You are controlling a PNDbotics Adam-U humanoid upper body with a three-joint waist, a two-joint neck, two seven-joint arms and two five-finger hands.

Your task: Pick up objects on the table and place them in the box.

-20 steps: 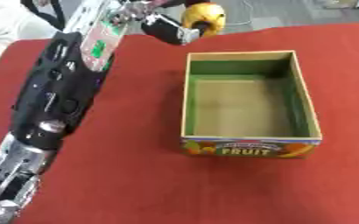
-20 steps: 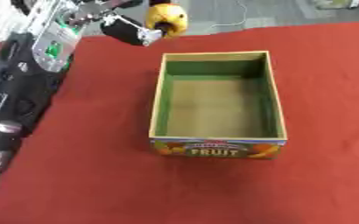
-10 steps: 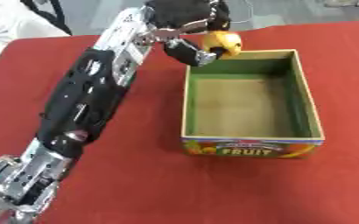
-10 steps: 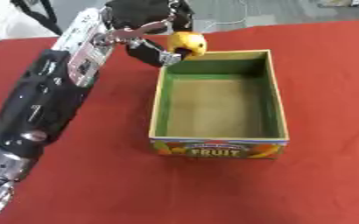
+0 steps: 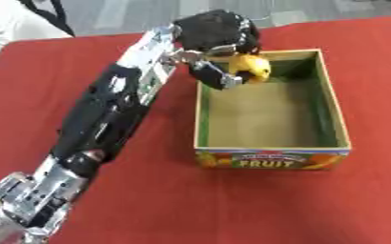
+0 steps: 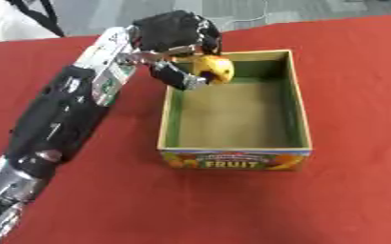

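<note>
Yellow fruit in left hand, now over box corner

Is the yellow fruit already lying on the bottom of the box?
No, the left hand holds the yellow fruit above the far end of the box.

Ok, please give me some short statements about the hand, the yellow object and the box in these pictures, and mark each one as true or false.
1. The left hand has its fingers curled round the yellow object. True.
2. The yellow object lies on the red tablecloth, outside the box. False: it is held in the hand, over the far left corner of the box.
3. The box front shows the word FRUIT. True.
4. The box is already full of objects. False: its floor looks bare, nothing lies in it.
5. The right hand holds the box steady. False: no right hand shows in either view.
</note>
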